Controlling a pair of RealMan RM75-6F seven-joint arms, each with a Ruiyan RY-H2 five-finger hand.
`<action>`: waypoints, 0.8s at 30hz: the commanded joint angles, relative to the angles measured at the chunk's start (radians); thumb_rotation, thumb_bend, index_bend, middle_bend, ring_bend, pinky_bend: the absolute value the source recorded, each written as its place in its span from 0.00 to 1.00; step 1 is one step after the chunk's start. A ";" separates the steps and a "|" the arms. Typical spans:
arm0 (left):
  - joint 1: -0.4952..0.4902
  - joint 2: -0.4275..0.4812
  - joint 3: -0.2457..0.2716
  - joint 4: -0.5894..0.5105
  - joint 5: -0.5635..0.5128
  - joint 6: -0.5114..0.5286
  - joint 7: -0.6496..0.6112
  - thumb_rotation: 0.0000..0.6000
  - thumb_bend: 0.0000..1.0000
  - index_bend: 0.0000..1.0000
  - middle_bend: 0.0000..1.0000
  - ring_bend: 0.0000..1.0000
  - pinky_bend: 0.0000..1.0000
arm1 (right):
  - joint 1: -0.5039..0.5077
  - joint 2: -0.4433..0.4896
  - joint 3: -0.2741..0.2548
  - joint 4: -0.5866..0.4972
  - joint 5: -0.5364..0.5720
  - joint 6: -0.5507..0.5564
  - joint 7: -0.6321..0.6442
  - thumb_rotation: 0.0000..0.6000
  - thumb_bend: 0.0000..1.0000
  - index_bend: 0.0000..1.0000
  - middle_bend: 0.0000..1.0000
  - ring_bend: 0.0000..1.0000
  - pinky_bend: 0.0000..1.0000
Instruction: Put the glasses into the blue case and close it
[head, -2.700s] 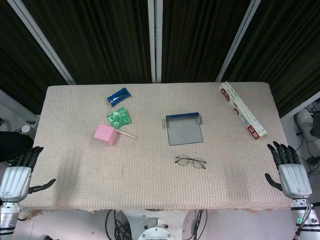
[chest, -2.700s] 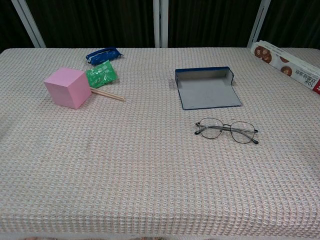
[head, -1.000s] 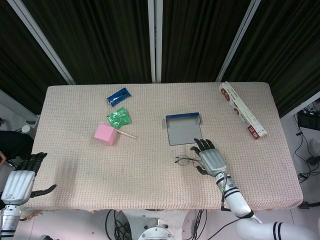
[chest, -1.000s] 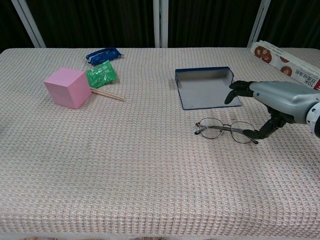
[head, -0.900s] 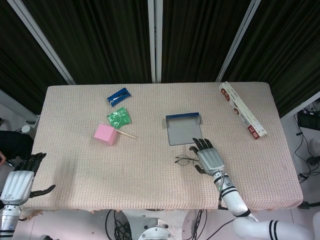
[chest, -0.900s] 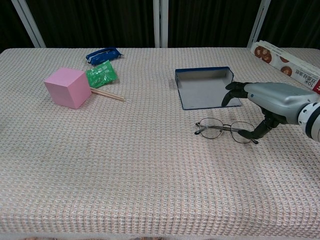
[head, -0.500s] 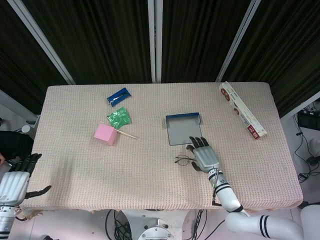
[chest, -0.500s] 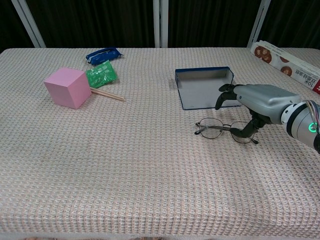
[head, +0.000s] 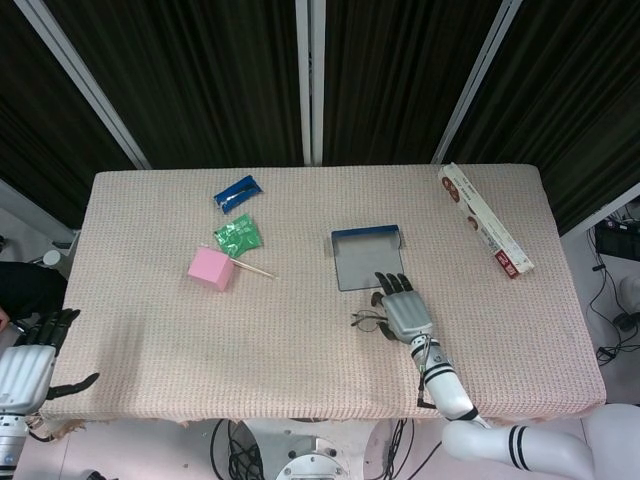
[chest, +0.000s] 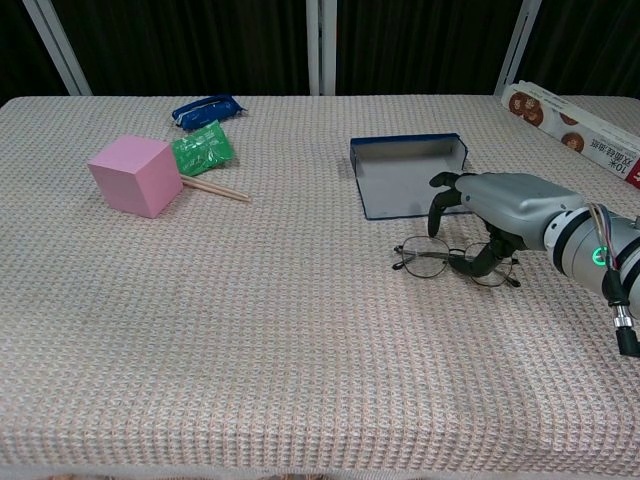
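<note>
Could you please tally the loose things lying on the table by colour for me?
Blue: 2, case and packet
Green: 1, packet
Pink: 1, cube
Tan: 1, pair of chopsticks
White and red: 1, long box
Dark-rimmed: 1, glasses
Total: 7

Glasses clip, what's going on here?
The right hand is over the glasses on the table, fingers curled down around the frame's right half, thumb at the lens. Whether it grips them yet is unclear; they lie flat. The blue case lies open just behind. The left hand rests at the table's left edge, holding nothing.
</note>
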 joint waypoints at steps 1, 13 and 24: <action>0.001 0.001 0.000 0.000 -0.001 0.001 0.000 0.72 0.09 0.09 0.11 0.11 0.26 | 0.003 -0.002 0.000 0.002 0.000 0.003 0.002 1.00 0.30 0.41 0.00 0.00 0.00; -0.003 -0.003 0.000 0.003 -0.001 -0.011 -0.002 0.72 0.09 0.09 0.11 0.11 0.26 | 0.007 -0.001 -0.012 0.010 0.003 0.018 0.004 1.00 0.33 0.51 0.00 0.00 0.00; -0.003 -0.004 0.001 0.004 -0.004 -0.017 -0.005 0.72 0.09 0.09 0.11 0.11 0.26 | 0.006 -0.005 -0.016 0.019 0.002 0.034 0.010 1.00 0.35 0.61 0.01 0.00 0.00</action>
